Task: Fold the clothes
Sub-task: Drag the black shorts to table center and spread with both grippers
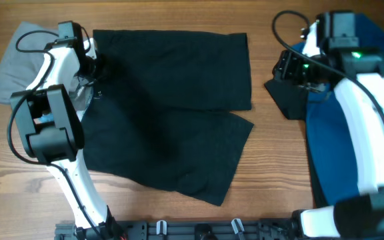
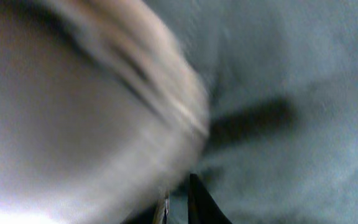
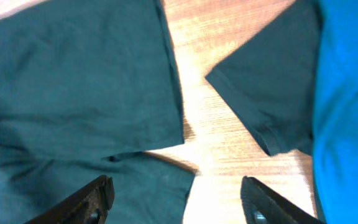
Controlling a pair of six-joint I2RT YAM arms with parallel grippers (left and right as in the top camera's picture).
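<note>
Looking from overhead, you have the black shorts (image 1: 172, 107) spread flat mid-table, waistband at the left and legs running right. Your left gripper (image 1: 91, 65) sits at the waistband's upper corner, just beside a grey garment (image 1: 19, 60). You cannot tell from here whether its fingers are closed on cloth. Your right gripper (image 1: 284, 67) hovers off the shorts' right edge, near a dark garment (image 1: 287, 99) and a blue garment (image 1: 352, 133). If you lift by that one corner alone, the shorts will likely drag and bunch rather than fold cleanly.

In the left wrist view everything is smeared. A pale band (image 2: 104, 112), probably the waistband lining, lies against dark fabric, with two dark fingertips (image 2: 201, 205) at the bottom edge. The grip can't be judged, so a shallow pinch could slip, or the grey garment could come along.

In the right wrist view the fingers stand wide apart and empty above the bare wooden table (image 3: 216, 137), between the leg hems and the dark garment. Descend off-line and you could snag the wrong cloth.
</note>
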